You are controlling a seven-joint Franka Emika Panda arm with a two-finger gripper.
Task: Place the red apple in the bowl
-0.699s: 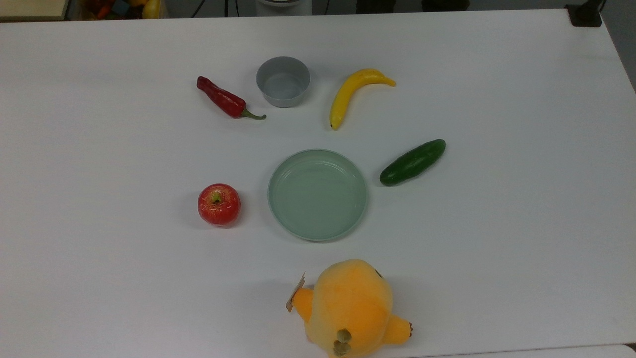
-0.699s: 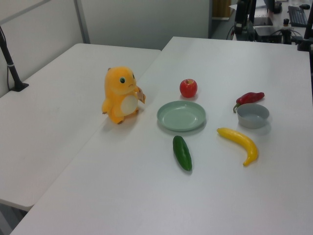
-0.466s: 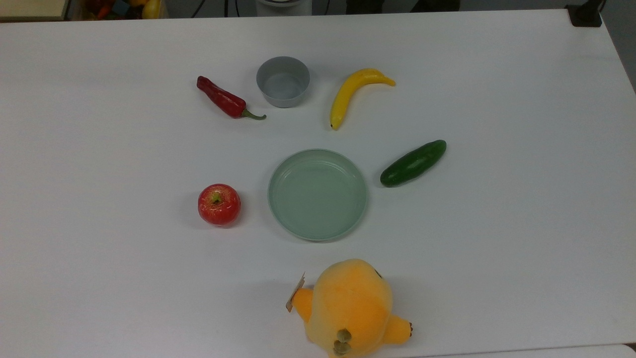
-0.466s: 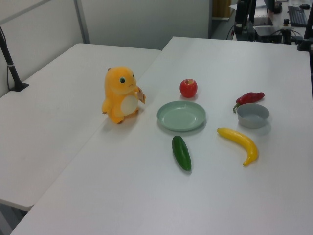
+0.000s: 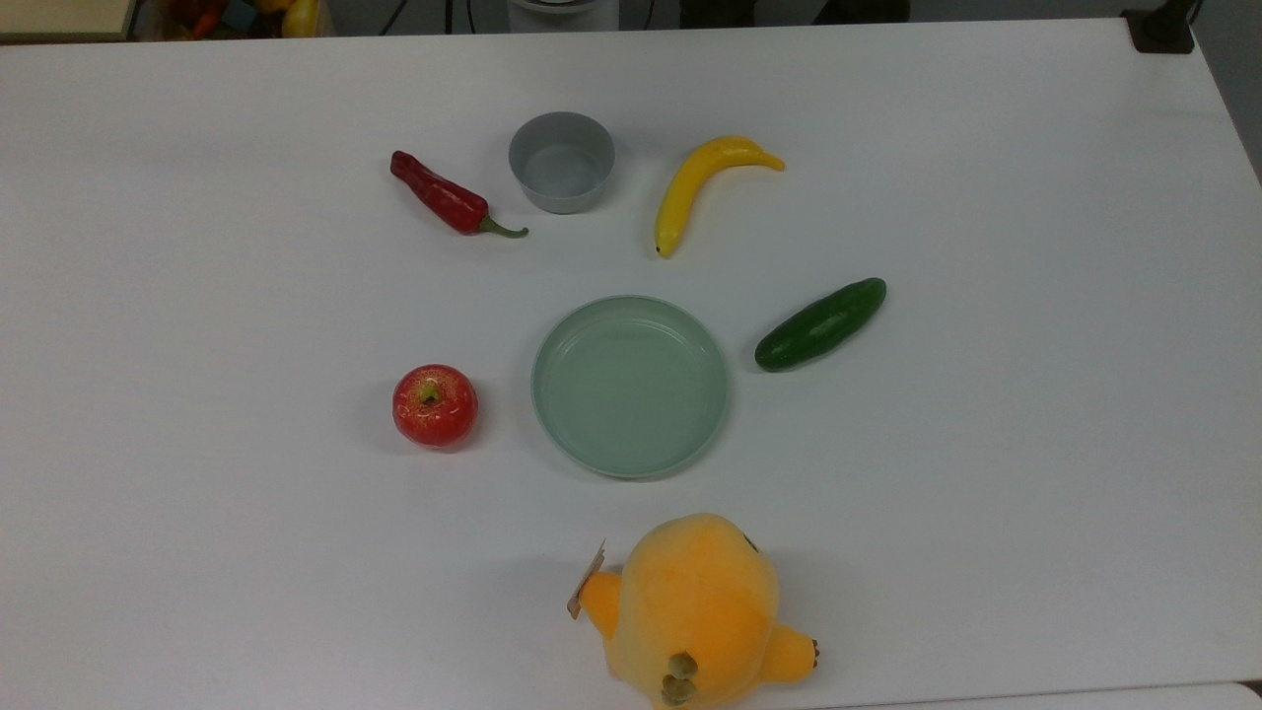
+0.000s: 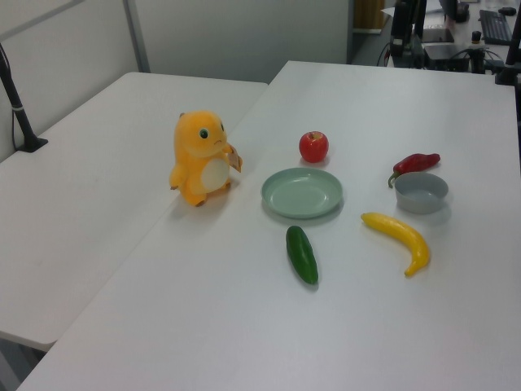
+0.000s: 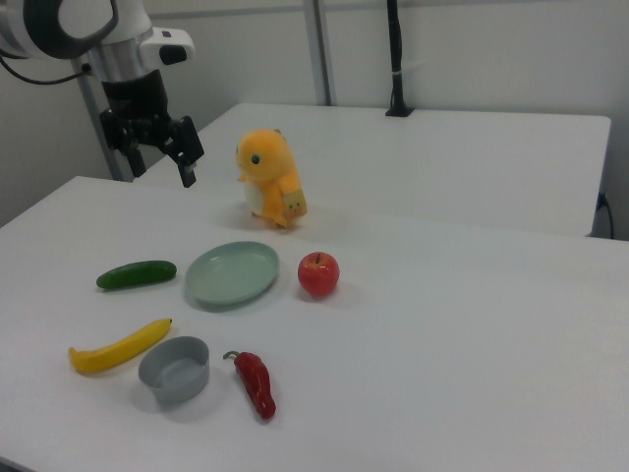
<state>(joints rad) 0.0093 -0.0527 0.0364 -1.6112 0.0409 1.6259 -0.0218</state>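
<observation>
The red apple [image 5: 435, 405] [image 6: 313, 147] [image 7: 318, 273] sits on the white table, left of the pale green plate in the top view. The grey bowl [image 5: 561, 162] [image 6: 421, 192] [image 7: 174, 369] stands empty farther back in the top view, between the chili and the banana. In the right view my gripper [image 7: 160, 160] hangs high above the table's far left side, well away from apple and bowl. Its black fingers [image 7: 187, 162] are apart and hold nothing.
A shallow green plate [image 5: 631, 386] lies mid-table. A red chili [image 5: 444, 196] lies beside the bowl, a yellow banana [image 5: 698, 183] on its other side, and a cucumber [image 5: 820, 323] right of the plate in the top view. An orange plush toy [image 5: 696, 607] stands near the front edge.
The cucumber has shifted very slightly. The apple, bowl and other things have not moved.
</observation>
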